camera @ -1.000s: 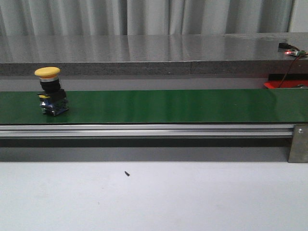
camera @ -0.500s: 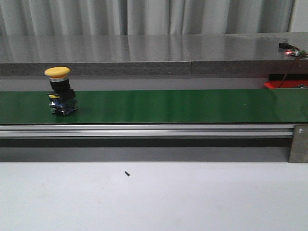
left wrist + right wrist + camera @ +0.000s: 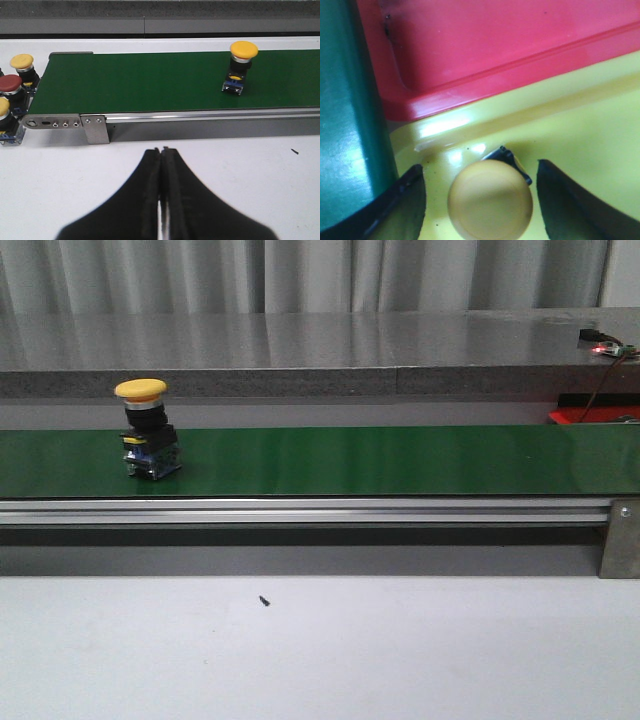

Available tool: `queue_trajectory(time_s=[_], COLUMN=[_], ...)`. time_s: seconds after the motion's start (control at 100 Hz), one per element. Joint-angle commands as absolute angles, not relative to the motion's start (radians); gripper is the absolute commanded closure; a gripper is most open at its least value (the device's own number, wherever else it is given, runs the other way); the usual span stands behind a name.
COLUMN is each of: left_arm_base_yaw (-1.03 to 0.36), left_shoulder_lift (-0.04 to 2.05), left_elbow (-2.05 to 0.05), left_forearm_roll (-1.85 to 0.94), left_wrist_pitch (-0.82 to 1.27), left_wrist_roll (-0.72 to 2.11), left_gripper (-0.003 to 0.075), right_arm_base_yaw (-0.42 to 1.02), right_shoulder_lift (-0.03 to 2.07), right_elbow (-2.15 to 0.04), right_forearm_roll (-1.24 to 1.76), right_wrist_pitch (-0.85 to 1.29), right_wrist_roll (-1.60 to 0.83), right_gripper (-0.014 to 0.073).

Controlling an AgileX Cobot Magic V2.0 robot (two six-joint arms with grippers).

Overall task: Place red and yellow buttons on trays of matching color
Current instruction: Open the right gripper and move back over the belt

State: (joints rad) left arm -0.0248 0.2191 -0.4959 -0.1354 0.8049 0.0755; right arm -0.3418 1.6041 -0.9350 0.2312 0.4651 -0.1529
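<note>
**Yellow button on the belt, another between the right fingers over the yellow tray**

Front view: a yellow button (image 3: 148, 430) stands upright on the green conveyor belt (image 3: 400, 460), in the left part of the frame. A sliver of the red tray (image 3: 590, 415) shows at the right edge, behind the belt. Neither arm appears here.

Left wrist view: the left gripper (image 3: 161, 165) fills the bottom centre, its two black fingers pressed together with nothing between them, over the white table (image 3: 240, 170). The same yellow button (image 3: 241, 67) stands on the belt at upper right. Past the belt's end at the left edge sit spare buttons (image 3: 15, 87), yellow and red.

Right wrist view: the right gripper (image 3: 482, 195) is spread wide at the bottom of the frame. A second yellow button (image 3: 490, 200) sits between the fingers without touching them, on the yellow tray (image 3: 590, 130). The red tray (image 3: 495, 45) fills the top, just beside it.
</note>
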Motion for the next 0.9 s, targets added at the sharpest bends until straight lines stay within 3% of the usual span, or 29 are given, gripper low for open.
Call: queue_trajectory(time_s=[0.0,0.35,0.89], left_arm_base_yaw=[-0.03,-0.03,-0.03], left_shoulder_lift=[0.229,0.229,0.229], left_elbow=[-0.52,-0.52,-0.52], left_forearm_roll=[-0.145,-0.145,-0.145], left_wrist_pitch=[0.736,0.736,0.736], left_wrist_roll=[0.069,0.069,0.069], left_gripper=[0.074,0.074,0.074], right_arm_base_yaw=[-0.349,-0.312,0.084], right_shoulder_lift=[1.55,1.409,1.376], right_elbow=[-0.955,-0.963,-1.217], right_forearm_roll=[0.242,0.241,0.239], right_wrist_pitch=[0.422,0.438,0.736], right_wrist_roll=[-0.154,-0.164,-0.262], right_gripper=[0.0101,0.0106,0.0106])
